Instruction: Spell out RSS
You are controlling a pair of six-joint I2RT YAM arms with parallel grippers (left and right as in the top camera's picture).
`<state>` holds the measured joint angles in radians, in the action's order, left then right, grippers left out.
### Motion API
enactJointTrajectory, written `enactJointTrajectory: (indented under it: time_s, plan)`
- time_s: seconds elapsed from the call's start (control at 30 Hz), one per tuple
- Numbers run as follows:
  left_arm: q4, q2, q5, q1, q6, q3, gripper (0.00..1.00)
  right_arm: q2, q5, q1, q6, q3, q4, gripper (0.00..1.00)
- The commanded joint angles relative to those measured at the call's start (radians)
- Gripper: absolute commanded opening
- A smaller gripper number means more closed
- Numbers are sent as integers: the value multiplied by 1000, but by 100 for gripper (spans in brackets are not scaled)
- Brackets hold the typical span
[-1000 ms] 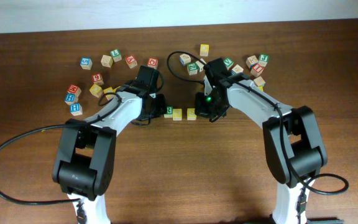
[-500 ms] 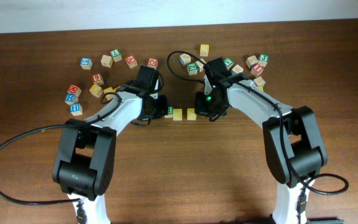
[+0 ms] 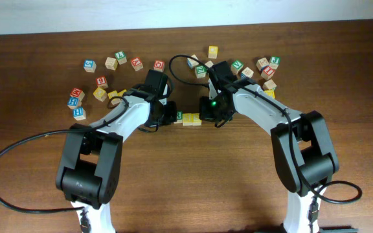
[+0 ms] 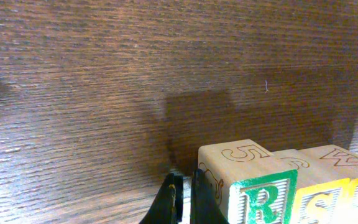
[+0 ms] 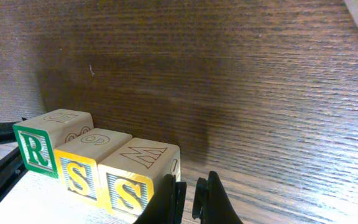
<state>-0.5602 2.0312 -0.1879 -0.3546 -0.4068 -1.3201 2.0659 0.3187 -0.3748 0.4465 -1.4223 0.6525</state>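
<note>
Both arms have pushed inward: the S cubes [image 5: 79,171] now touch in line beside the R cube [image 5: 39,146]. The left fingers [image 4: 166,202] and right fingers [image 5: 213,202] are pressed together, empty; RSS looks spelled.

Overhead: bright, even, sharp; soft arm shadows on the surface [image 3: 186,188]
Left wrist: dimmer; dark shadow behind the RSS cubes [image 4: 278,186], yellow faces overexposed
Right wrist: white glare lower left; right gripper [image 5: 190,188] dark, lacking detail
</note>
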Motion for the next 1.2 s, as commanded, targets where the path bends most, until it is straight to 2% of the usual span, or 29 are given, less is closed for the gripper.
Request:
enactJointTrajectory:
  time_s: [0.0,0.27,0.4,0.63,0.8,1.17]
  plan:
    - [-1,14,-34,-7,20,-3,0,5,2,-6,7,9,-6,4]
    - [-5,14,12,-2,29,-3,0,5,-20,7,6,-2,22,4]
    - [-21,5,20,38,42,-4,0,5,-42,42,3,-37,101,4]
    - [-1,0,20,84,42,-66,0,5,-57,53,3,-36,114,4]
    - [94,0,19,79,16,-77,0,5,-95,53,3,-36,115,4]
    - [108,21,-12,19,0,-77,0,5,-95,53,3,-36,112,4]
